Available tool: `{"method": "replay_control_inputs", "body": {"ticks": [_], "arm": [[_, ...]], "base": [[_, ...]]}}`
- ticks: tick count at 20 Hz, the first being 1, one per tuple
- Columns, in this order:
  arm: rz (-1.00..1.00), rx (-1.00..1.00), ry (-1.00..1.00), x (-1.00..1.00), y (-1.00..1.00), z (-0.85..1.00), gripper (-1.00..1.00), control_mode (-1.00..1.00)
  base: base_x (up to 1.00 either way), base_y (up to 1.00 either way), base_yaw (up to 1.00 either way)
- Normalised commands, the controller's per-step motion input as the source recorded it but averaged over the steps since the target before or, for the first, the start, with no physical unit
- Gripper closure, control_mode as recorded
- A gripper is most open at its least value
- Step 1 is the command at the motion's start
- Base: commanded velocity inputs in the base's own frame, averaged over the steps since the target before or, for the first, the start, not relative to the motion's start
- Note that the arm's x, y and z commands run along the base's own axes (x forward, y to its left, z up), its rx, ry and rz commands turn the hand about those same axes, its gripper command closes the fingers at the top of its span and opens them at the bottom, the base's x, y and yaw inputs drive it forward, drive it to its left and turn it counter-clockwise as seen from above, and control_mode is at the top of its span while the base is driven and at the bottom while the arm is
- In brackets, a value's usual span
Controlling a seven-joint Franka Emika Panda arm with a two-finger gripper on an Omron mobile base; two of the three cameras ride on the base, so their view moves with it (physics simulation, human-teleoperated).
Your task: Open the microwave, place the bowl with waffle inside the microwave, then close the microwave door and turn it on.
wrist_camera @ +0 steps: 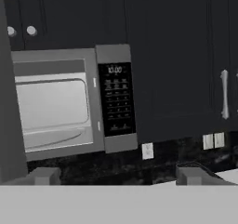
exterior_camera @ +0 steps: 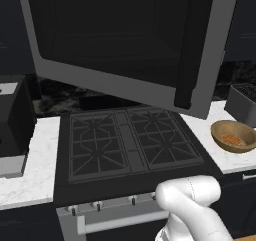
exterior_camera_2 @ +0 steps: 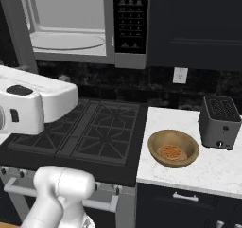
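Observation:
The microwave (exterior_camera_2: pixel 71 33) hangs above the stove with its pale cavity showing and its black button panel (exterior_camera_2: pixel 131 19) on the right. The microwave door (exterior_camera: pixel 120 40), dark glass in a grey frame, stands swung out wide, its slim dark handle (exterior_camera: pixel 185 60) at the right edge in the left base view. A wooden bowl (exterior_camera_2: pixel 173 148) with a waffle (exterior_camera_2: pixel 170 152) in it sits on the white counter right of the stove. My gripper (wrist_camera: pixel 118 176) is up in front of the microwave (wrist_camera: pixel 51 109), fingers wide apart and open, nothing between them.
A black gas stove (exterior_camera_2: pixel 90 127) lies below the microwave. A grey toaster (exterior_camera_2: pixel 220 120) stands behind the bowl on the right counter (exterior_camera_2: pixel 208 170). A black boxy appliance (exterior_camera: pixel 12 115) sits on the left counter. Dark cabinets (wrist_camera: pixel 186 56) flank the microwave.

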Motion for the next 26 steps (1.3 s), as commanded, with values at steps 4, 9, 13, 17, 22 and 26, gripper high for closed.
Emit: {"method": "replay_control_inputs", "body": {"ticks": [4, 9, 13, 17, 22, 26], "arm": [[0.25, 0.41, 0.34, 0.49, -0.8, -0.23, -1.0, -1.0], [0.19, 0.67, 0.33, 0.75, -0.57, -0.85, -1.0, -1.0], [0.12, 0.7, 0.3, 1.0, -0.13, -0.59, -1.0, -1.0], [0.08, 0.53, 0.22, 0.87, 0.48, -0.63, -1.0, -1.0], [0.08, 0.38, 0.18, 0.56, 0.9, -0.5, -1.0, -1.0], [0.11, 0.39, 0.17, 0.51, 0.76, -0.21, -1.0, -1.0]], "base": [[0.0, 0.0, 0.0], [0.0, 0.0, 0.0], [0.0, 0.0, 0.0], [0.0, 0.0, 0.0], [0.0, 0.0, 0.0], [0.0, 0.0, 0.0]]}}
